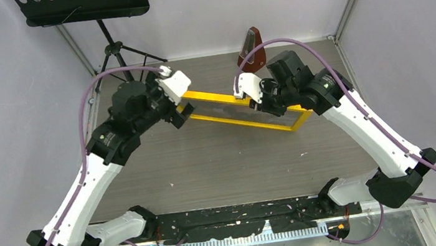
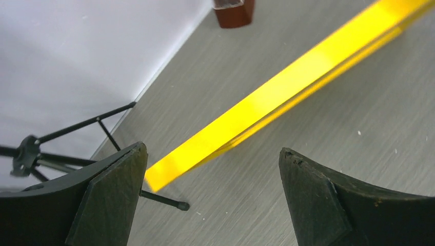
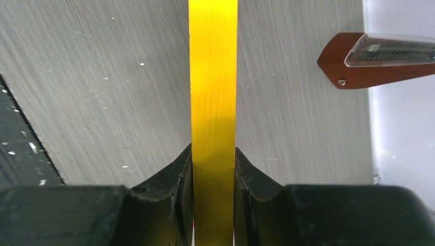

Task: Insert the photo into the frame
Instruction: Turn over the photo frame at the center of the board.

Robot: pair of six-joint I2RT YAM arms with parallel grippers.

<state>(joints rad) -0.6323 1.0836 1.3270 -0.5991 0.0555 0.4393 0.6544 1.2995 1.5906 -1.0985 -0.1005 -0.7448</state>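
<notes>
The frame (image 1: 228, 121), a thin yellow rectangle, sits slanted across the back middle of the table. My right gripper (image 1: 260, 105) is shut on one of its yellow strips; in the right wrist view both pads press the strip (image 3: 213, 102) at the gripper (image 3: 213, 171). My left gripper (image 1: 179, 112) is at the frame's left end and stands wide open (image 2: 213, 171). The frame's corner (image 2: 169, 171) ends just beside the left finger (image 2: 110, 200), with nothing between the pads. The photo does not show in any view.
A brown wedge-shaped object (image 1: 252, 50) stands against the back wall behind the frame, also visible from the wrists (image 2: 233, 13) (image 3: 359, 69). A black music stand's tripod (image 1: 113, 48) occupies the back left corner, one foot (image 2: 179, 206) near my left fingers. Walls close in on three sides.
</notes>
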